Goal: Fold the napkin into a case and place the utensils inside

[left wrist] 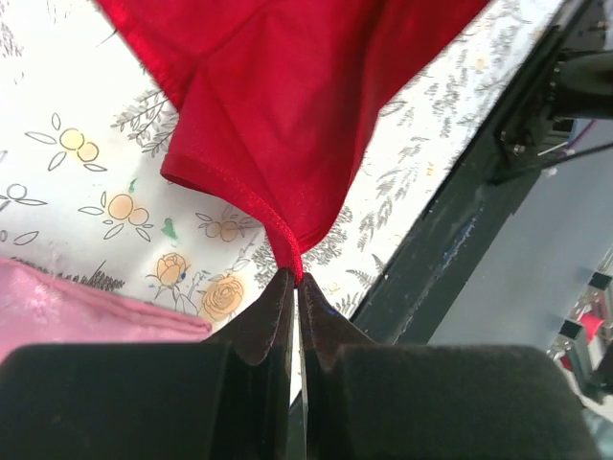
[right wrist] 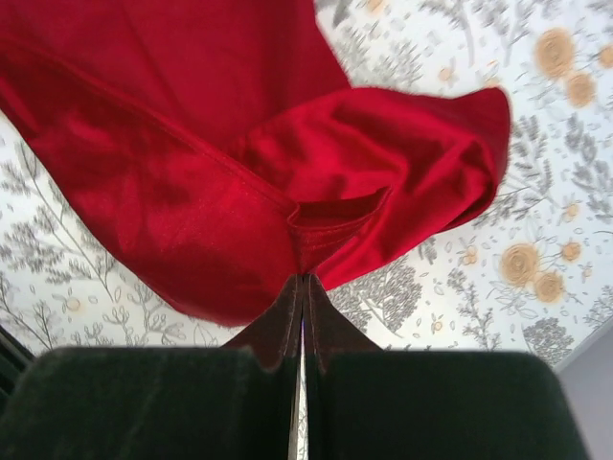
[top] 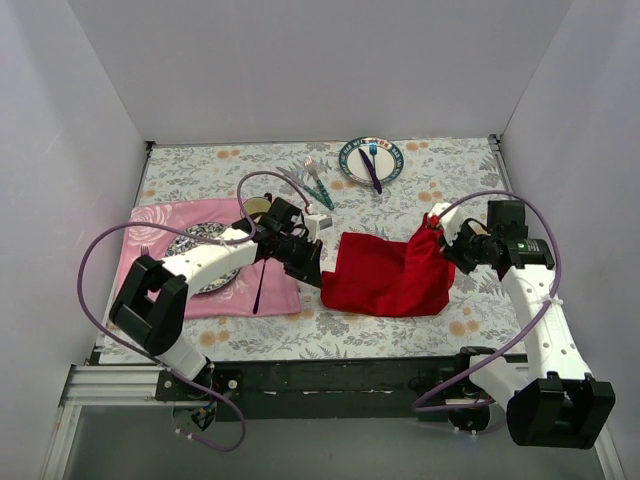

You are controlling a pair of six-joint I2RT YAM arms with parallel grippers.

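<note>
The napkin (top: 385, 272) is pinched by the left tool (top: 320, 268) and right tool (top: 437, 222), seemingly half-folded; the utensils (top: 318, 185) are seen beyond it, unplaced.

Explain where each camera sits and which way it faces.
Top external: above and behind the arms, looking down at the floral tablecloth; both arms show, left hand and right hand gripping the red napkin.
Left wrist: on the left arm, facing along its shut fingers to a pinched napkin corner.
Right wrist: on the right arm, facing along its shut fingers to another pinched fold.
Shared: both wrist views show napkin and tablecloth.
</note>
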